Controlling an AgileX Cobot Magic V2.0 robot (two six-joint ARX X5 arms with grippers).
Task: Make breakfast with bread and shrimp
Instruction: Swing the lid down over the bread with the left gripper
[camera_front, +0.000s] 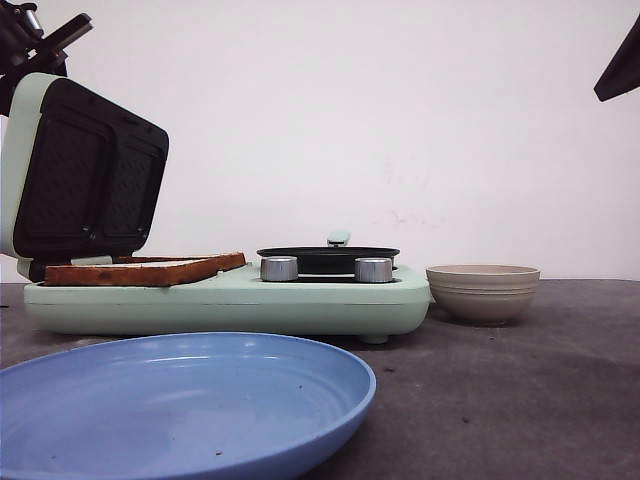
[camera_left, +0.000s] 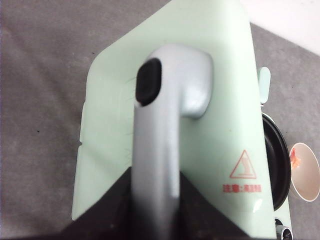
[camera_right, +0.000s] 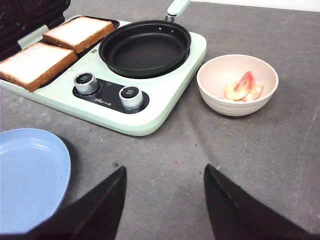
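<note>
Two bread slices (camera_right: 32, 64) (camera_right: 79, 32) lie side by side on the open sandwich plate of the mint-green breakfast maker (camera_right: 165, 95); from the front they show edge-on (camera_front: 140, 269). Shrimp (camera_right: 244, 87) lie in a beige bowl (camera_right: 215, 92) to the right of the maker, and also show in the left wrist view (camera_left: 296, 159). My left gripper (camera_left: 156, 170) is shut on the silver handle (camera_left: 172, 85) of the raised lid (camera_front: 85, 170), at the top left of the front view (camera_front: 40, 45). My right gripper (camera_right: 165, 167) is open and empty, high above the table in front of the maker.
A black frying pan (camera_right: 145, 47) sits on the maker's right half, with two silver knobs (camera_right: 86, 82) in front of it. A blue plate (camera_front: 190, 405) lies at the table's front left. The bowl shows at the right in the front view (camera_front: 483, 292).
</note>
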